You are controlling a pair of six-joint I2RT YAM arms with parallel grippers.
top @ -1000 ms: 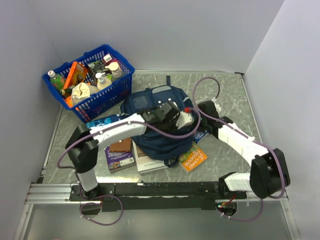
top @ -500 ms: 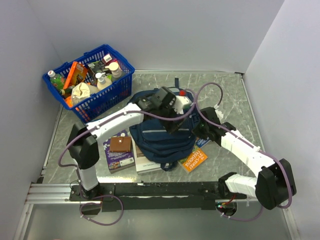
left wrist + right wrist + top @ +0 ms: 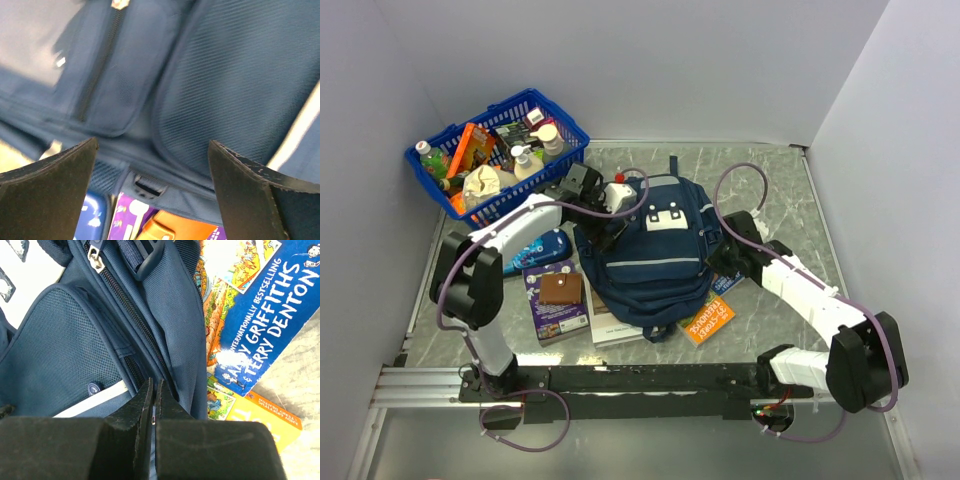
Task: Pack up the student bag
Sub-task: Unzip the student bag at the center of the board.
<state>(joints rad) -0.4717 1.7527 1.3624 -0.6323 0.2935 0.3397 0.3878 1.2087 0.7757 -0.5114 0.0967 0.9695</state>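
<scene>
The student bag (image 3: 655, 255), navy with a grey-blue front panel and small white patches, lies face up in the middle of the table. My left gripper (image 3: 604, 222) hangs at its left side, open and holding nothing; in the left wrist view its gripper (image 3: 152, 167) frames the student bag's (image 3: 220, 75) fabric. My right gripper (image 3: 720, 262) is at the bag's right side. There, in the right wrist view, the gripper (image 3: 154, 386) is shut, tips pressed into a fold beside a zip on the student bag (image 3: 65, 355). Whether fabric is pinched does not show.
A blue basket (image 3: 552, 180) full of groceries stands at the back left. A blue pencil case (image 3: 535, 245), a purple book (image 3: 558, 312) with a brown wallet (image 3: 560, 288), a white book (image 3: 615, 328), an orange book (image 3: 707, 320) and a blue book (image 3: 270, 320) lie around and under the bag.
My left gripper let go of the bag, opened wide and swung left to the bag's left edge. The bag settled flatter, front panel still up. The right gripper stayed shut at its right side.
</scene>
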